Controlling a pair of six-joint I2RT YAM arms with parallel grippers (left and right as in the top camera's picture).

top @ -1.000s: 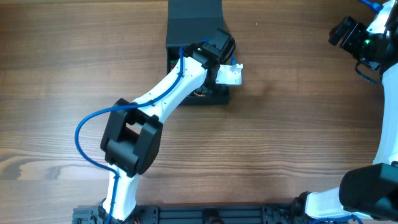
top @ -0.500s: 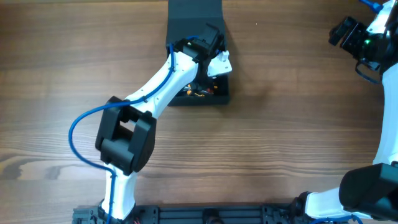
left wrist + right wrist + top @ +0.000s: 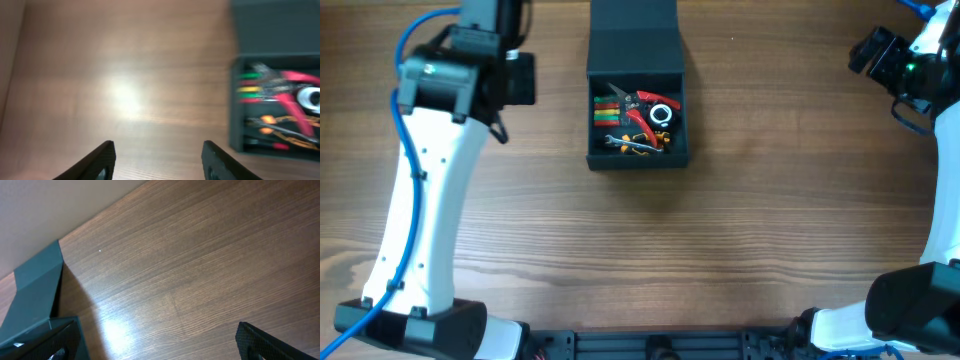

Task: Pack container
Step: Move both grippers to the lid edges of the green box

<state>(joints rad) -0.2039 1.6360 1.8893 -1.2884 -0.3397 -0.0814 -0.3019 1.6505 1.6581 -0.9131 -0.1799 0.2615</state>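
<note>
The dark teal-grey square rigid container [image 3: 638, 158], hand tools [image 3: 638, 118] inside, is seen open; its flap lid [image 3: 633, 25] should be folded forward evenly; left gripper [image 3: 157, 150] and right gripper [image 3: 155, 342] jaws are spread apart, empty.

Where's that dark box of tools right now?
In the overhead view the container sits at the far middle of the table, lid flipped back, with the left gripper off to its left, not touching.
</note>
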